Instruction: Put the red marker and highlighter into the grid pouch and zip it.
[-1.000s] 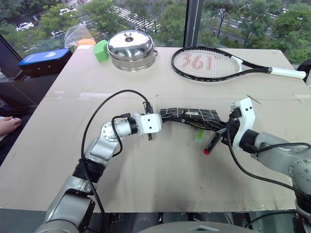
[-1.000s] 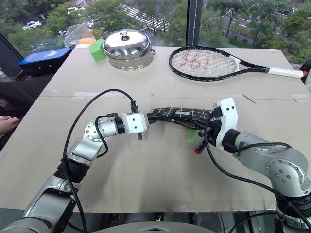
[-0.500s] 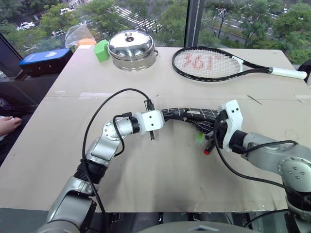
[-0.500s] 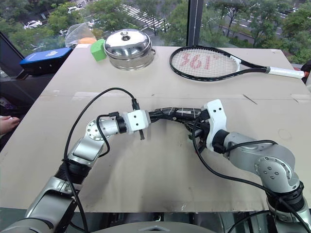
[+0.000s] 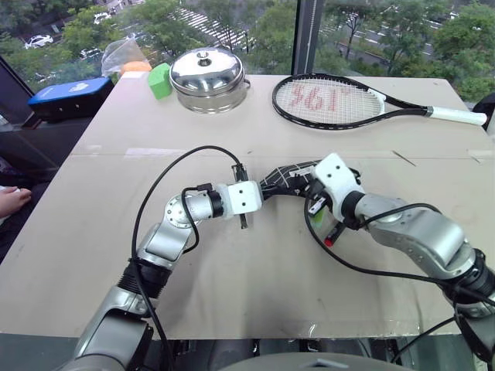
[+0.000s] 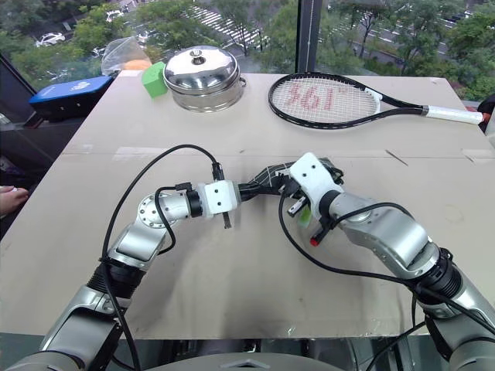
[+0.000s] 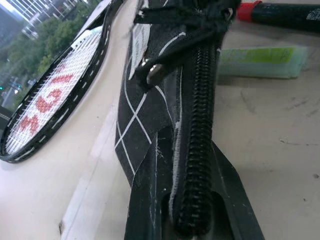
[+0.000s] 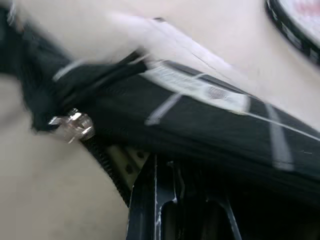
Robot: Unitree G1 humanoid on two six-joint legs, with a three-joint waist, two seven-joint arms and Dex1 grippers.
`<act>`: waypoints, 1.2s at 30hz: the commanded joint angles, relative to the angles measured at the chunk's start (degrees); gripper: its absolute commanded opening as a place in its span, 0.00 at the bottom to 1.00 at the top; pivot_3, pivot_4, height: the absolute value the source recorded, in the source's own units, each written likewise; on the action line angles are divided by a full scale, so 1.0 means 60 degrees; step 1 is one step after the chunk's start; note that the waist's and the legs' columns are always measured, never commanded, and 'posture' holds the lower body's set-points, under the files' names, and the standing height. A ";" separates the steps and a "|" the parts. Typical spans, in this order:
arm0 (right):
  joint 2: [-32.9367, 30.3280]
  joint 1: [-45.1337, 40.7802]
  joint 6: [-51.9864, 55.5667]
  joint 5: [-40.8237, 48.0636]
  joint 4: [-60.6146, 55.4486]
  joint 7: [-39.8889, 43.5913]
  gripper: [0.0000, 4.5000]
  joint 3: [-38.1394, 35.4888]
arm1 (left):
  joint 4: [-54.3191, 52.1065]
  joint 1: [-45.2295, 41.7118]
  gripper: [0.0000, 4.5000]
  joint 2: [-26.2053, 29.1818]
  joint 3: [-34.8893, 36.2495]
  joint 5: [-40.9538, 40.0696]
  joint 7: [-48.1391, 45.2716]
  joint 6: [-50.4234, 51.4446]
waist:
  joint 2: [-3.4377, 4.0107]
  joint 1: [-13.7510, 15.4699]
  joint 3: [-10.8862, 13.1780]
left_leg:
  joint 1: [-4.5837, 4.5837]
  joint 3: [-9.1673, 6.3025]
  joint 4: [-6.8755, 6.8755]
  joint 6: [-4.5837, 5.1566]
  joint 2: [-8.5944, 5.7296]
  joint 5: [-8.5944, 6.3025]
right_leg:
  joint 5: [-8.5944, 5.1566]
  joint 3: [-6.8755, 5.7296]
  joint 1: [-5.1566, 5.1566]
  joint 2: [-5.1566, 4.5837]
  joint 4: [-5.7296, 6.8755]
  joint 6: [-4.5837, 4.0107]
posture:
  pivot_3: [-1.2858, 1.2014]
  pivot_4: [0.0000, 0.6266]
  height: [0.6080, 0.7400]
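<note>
The grid pouch [image 5: 288, 175], black with white lines, hangs stretched just above the table from my left hand to past my right hand. My left gripper [image 5: 263, 191] is shut on its left end, with the zipper teeth [image 7: 197, 125] running away between the fingers. My right gripper [image 5: 308, 182] is shut at the pouch's middle, under the white label [image 8: 195, 87]. A metal zipper slider [image 8: 72, 125] shows beside its fingers [image 8: 145, 195]. On the table below the right hand lie the red marker [image 5: 334, 233] and the pale green highlighter [image 6: 304, 215], both outside the pouch.
Along the far side stand a steel pot with a lid [image 5: 209, 77], a green cube [image 5: 160, 79] and a tennis racket [image 5: 332, 100]. A blue case [image 5: 69, 94] sits at the far left corner. A person's hand [image 5: 9, 199] rests by the left table edge.
My right hand has slid left along the pouch and rolled over. The pouch, stretched long a second ago, is still about as long. The left hand has stayed put.
</note>
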 commanded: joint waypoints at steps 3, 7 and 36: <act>-0.0653 -0.1261 -0.3467 -0.4409 0.1420 0.2385 0.01 0.2457 | -0.0436 -0.0225 0.00 0.0059 -0.0017 0.0298 0.0134 0.0020 | 0.0003 -0.0033 0.0002 | 0.0006 0.0009 0.0005 0.0000 -0.0003 0.0000 | -0.0001 0.0005 -0.0001 0.0001 0.0003 0.0003 | 0.52 0.24 1.00; -0.0290 -0.1376 -0.4313 -0.5715 0.2169 0.2929 0.20 0.2192 | -0.0371 -0.0211 0.00 0.0051 0.0000 0.0425 0.0160 0.0023 | 0.0002 -0.0001 0.0002 | 0.0005 0.0005 0.0005 -0.0017 0.0005 0.0010 | 0.0000 0.0002 0.0001 0.0006 0.0005 0.0002 | 0.52 0.24 1.00; 0.2017 0.1351 0.3841 -0.3386 -0.3523 0.4832 0.99 -0.5087 | 0.0626 -0.0716 0.00 0.0095 0.0370 0.0078 0.0239 0.0741 | -0.0005 0.0111 -0.0002 | 0.0007 -0.0015 0.0012 -0.0010 0.0010 0.0005 | 0.0003 -0.0010 0.0009 0.0014 0.0019 -0.0002 | 0.52 0.24 1.00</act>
